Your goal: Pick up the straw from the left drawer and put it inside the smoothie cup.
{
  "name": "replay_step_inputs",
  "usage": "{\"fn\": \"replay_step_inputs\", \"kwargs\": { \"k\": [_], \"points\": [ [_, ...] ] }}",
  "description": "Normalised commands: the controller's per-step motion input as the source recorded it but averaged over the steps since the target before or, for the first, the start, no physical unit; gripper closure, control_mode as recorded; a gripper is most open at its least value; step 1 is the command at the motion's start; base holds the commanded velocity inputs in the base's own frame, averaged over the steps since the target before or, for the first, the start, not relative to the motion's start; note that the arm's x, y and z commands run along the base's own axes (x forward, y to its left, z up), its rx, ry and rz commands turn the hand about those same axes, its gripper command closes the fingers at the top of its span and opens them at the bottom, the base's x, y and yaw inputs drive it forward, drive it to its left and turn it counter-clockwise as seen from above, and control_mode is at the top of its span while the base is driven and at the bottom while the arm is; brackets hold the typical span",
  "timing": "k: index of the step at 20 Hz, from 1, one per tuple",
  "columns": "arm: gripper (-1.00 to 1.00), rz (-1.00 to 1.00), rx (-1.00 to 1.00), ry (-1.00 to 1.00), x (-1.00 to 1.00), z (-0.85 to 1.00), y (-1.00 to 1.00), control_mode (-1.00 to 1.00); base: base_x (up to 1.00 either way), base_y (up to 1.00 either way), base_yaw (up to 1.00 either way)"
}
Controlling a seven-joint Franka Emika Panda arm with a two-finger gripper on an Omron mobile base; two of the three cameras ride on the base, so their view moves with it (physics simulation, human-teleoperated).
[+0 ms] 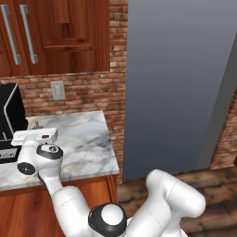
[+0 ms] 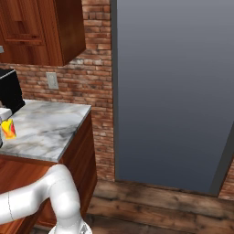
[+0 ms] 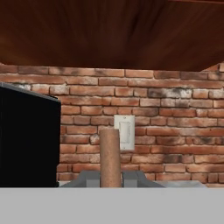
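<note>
From the left base view my arm reaches over the marble bench (image 1: 88, 143) toward the black appliance (image 1: 10, 111). From the right, the smoothie cup (image 2: 8, 129) stands on the bench top. In the hand view my tool (image 3: 110, 180) grips the straw (image 3: 110, 157) upright, I judge for lowering it into the cup.

**Robot body: appearance check**

Glossy white, rounded arm links (image 1: 171, 199) with smooth bulbous shells. Dark grey to black joint collar (image 1: 107, 220) with a pale domed cap at its centre. A further dark round joint cap (image 1: 49, 152) bears a light ring marking. White flat-topped wrist block (image 1: 34, 136) with a small dark slot. A white tubular link (image 2: 41, 194) shows one thin seam line.
</note>
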Motion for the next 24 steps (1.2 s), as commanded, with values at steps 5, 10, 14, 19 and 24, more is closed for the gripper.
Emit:
{"fn": "replay_step_inputs", "kwargs": {
  "k": [5, 10, 14, 19, 24],
  "points": [
    [1.00, 0.00, 0.00, 0.00, 0.00, 0.00, 0.00, -1.00, 0.00, 0.00, 0.00],
    [1.00, 0.00, 0.00, 0.00, 0.00, 0.00, -0.07, -1.00, 0.00, 0.00, 0.00],
    [1.00, 0.00, 0.00, 0.00, 0.00, 0.00, -0.05, -1.00, 0.00, 0.00, 0.00],
    [1.00, 0.00, 0.00, 0.00, 0.00, -0.03, 0.00, -1.00, 0.00, 0.00, 0.00],
    [1.00, 0.00, 0.00, 0.00, -0.05, -0.19, 0.00, -1.00, 0.00, 0.00, 0.00]
  ]
}}
